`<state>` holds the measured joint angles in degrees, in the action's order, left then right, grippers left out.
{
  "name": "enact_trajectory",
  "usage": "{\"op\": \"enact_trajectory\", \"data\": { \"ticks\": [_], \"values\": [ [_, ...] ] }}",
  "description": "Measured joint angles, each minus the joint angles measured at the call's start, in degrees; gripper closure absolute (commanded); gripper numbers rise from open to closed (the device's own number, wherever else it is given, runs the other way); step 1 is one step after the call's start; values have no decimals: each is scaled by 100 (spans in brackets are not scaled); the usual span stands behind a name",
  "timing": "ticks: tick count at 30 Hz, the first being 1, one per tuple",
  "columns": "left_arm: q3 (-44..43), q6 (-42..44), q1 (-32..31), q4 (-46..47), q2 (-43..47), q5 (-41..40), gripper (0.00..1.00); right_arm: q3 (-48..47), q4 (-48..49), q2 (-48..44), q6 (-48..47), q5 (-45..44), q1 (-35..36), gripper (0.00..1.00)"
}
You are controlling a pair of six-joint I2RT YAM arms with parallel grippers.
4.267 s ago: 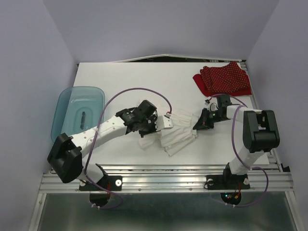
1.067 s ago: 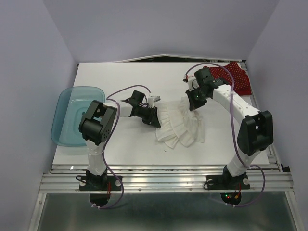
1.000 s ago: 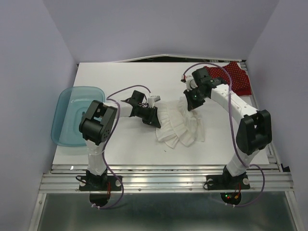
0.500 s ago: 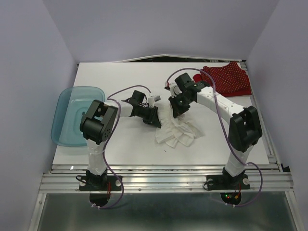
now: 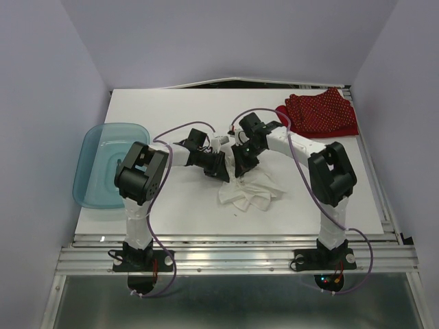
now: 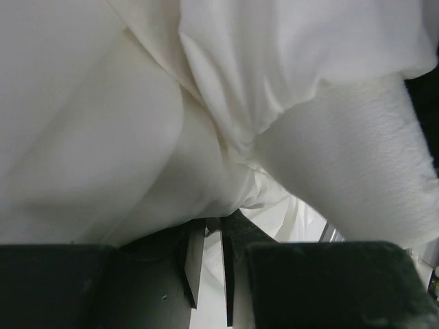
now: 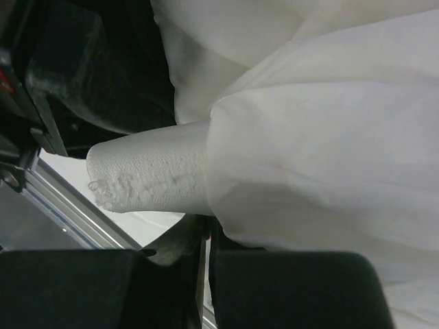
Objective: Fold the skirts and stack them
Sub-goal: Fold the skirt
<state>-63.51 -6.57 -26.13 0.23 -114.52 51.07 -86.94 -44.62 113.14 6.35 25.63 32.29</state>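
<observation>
**White skirt pinched at the left hand's tips**

A wrinkled plain white cloth skirt point(image 6: 123, 103) fills almost the whole view above the left hand point(image 6: 214, 229). The hand's two black fingers point(image 6: 195, 264) rise from the bottom edge with only a thin slit between them. A gathered bunch of the cloth runs down into that slit at their tips. Up and right of the hand, a thicker, pebbly-textured white band point(image 6: 350, 164) of the same skirt slants toward the right edge. Soft folds spread up and left of the hand.

White skirt point(image 6: 137, 103): fills both wrist views, blurred, cut off on all sides. Left gripper point(image 6: 212, 229), right gripper point(image 7: 206, 236): fingertips buried in cloth (top view too small to tell).
</observation>
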Motion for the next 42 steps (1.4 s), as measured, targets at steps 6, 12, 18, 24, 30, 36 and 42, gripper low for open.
{"op": "enact_trajectory", "data": {
  "ticks": [6, 12, 18, 24, 30, 36, 42],
  "values": [
    [0, 2, 4, -22, 4, 35, 59, 0, 345, 160, 481, 315, -17, 61],
    [11, 284, 210, -503, 284, -70, 48, 286, 907, 210, 946, 973, -382, 48],
    [310, 857, 1123, -1394, 975, -332, 45, 763, 1768, 315, 1609, 1823, -994, 43],
    [588, 1032, 1141, -1600, 2225, -225, 44, 1292, 3410, 560, 2949, 2675, -1132, 49],
    [640, 673, 824, -1143, 2306, -155, 52, 1799, 5259, 710, 4592, 3032, -1130, 66],
    [498, -37, 225, -254, 1934, -157, 53, 1818, 6220, 710, 5493, 2914, -1128, 74],
    [382, -973, -498, 896, 1650, -157, 55, 1832, 6502, 713, 5888, 2623, -1128, 80]
  ]
}}
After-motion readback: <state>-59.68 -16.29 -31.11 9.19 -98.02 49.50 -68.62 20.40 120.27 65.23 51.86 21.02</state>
